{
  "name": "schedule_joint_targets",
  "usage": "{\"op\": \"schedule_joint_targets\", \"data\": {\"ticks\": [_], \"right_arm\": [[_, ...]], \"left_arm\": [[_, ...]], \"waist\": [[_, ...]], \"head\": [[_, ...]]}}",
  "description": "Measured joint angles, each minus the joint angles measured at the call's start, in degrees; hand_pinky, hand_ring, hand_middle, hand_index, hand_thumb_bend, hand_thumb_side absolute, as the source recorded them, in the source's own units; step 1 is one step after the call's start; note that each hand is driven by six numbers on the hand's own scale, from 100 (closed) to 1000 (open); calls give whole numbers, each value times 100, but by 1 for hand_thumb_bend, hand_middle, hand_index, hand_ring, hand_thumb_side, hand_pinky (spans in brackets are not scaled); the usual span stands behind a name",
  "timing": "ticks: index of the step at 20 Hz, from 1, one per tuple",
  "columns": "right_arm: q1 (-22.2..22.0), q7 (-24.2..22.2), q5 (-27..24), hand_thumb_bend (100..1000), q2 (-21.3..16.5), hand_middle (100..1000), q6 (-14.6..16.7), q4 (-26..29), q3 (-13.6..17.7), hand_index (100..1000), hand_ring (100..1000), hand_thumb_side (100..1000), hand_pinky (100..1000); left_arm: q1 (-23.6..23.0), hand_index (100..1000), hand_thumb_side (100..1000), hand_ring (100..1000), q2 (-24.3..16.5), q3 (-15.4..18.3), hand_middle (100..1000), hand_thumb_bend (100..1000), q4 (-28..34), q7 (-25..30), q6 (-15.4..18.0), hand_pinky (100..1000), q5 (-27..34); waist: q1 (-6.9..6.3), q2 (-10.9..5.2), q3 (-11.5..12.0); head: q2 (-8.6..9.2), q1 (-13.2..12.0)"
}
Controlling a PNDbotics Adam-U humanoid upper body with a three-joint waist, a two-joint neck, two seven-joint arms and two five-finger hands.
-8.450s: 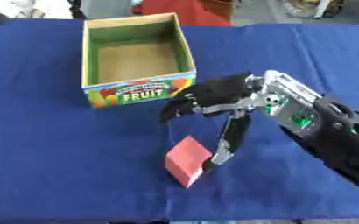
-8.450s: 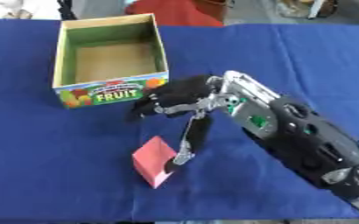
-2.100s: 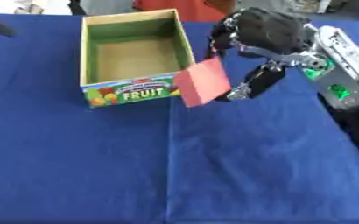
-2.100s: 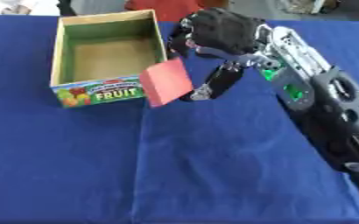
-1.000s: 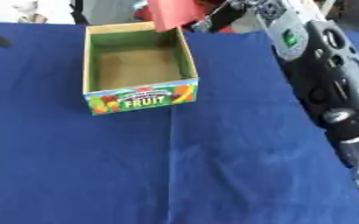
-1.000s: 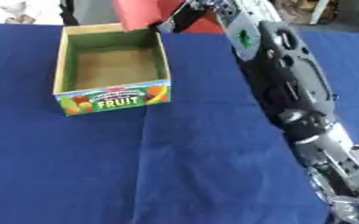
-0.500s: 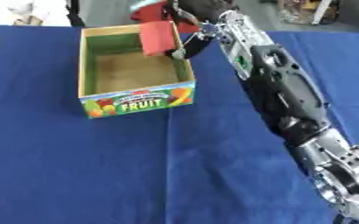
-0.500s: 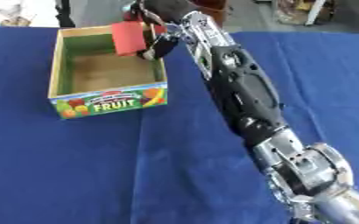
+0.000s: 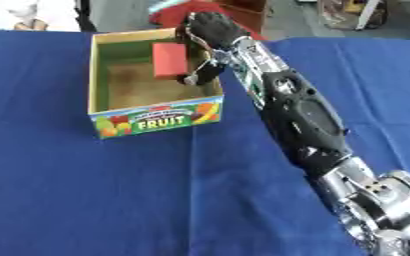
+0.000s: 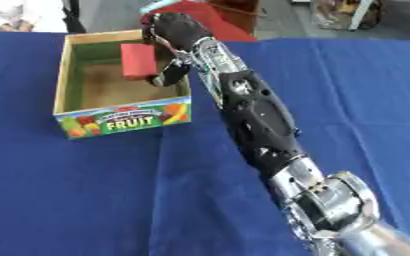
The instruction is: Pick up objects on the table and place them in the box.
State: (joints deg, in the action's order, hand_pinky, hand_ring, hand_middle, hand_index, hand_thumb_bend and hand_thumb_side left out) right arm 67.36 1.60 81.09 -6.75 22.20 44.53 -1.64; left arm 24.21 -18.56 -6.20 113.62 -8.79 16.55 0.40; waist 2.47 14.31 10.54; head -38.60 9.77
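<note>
While its fingers clamp the red block [image 9: 169,60], the right hand [image 9: 210,31] hangs over the "FRUIT" box [image 9: 159,119].

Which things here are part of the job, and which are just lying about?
Part of the job:
- red block, held over the box
- fruit box
- right robot hand, pinching the block

Just lying about:
- blue tablecloth
- red thing behind the table

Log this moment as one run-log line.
right hand: shut on red block | block: inside fruit box, toward the back, not released | left hand: not in view
</note>
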Motion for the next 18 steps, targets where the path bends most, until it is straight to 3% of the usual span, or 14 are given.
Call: {"op": "schedule_joint_targets", "data": {"ticks": [2,3,5,6,7,8,9,10,11,12,14,16,18], "right_arm": [[31,73,32,100,31,443,17,1,-19,635,591,306,100],[39,95,64,100,51,456,19,1,-26,643,606,330,191],[66,112,190,100,77,461,13,1,-54,647,612,331,248],[73,115,257,100,93,484,13,0,-57,668,641,357,492],[73,117,331,108,97,509,14,-4,-67,691,669,377,630],[73,114,406,183,98,585,15,-19,-83,741,733,421,784],[74,89,506,213,100,614,19,-48,-93,761,752,428,817],[74,39,610,300,103,736,32,-78,-99,843,829,434,881],[75,-26,713,314,107,757,47,-106,-112,859,843,408,896],[75,-104,806,365,110,821,67,-125,-121,904,889,290,965],[75,-326,921,388,137,858,124,-159,-118,938,921,100,1000],[75,-579,903,288,162,889,144,-177,-79,960,941,100,1000],[75,-757,753,302,183,914,91,-173,-42,995,973,100,1000]], "left_arm": [[0,838,874,820,1,-1,844,100,0,7,-3,549,2],[0,838,874,820,1,-1,844,100,0,10,-3,549,3],[0,838,874,820,2,-1,844,100,0,18,-2,549,4],[0,838,874,821,2,-1,844,100,0,21,-3,549,5],[0,838,874,821,2,-1,845,100,0,24,-5,549,6],[0,839,874,821,2,-1,845,100,0,26,-7,549,7],[0,839,875,821,2,-1,845,100,0,29,-9,549,7],[0,839,875,821,3,-1,845,100,0,30,-10,549,7],[0,839,875,821,3,-1,846,100,0,33,-13,549,7],[-1,839,875,821,4,-1,846,100,0,36,-16,549,7],[-2,839,875,821,4,-1,846,100,0,39,-19,550,8],[-4,840,875,821,5,-1,846,100,0,40,-19,550,9],[-6,841,876,822,5,-1,846,100,0,40,-20,550,9]], "waist": [[3,0,3],[3,0,3],[4,0,5],[6,0,7],[9,0,9],[12,0,10],[13,0,11],[15,0,12],[20,1,14],[27,1,17],[34,1,21],[34,1,24],[34,1,24]], "head": [[0,0],[1,1],[3,5],[3,8],[4,12],[5,16],[6,17],[7,17],[9,17],[12,17],[13,17],[13,17],[13,17]]}}
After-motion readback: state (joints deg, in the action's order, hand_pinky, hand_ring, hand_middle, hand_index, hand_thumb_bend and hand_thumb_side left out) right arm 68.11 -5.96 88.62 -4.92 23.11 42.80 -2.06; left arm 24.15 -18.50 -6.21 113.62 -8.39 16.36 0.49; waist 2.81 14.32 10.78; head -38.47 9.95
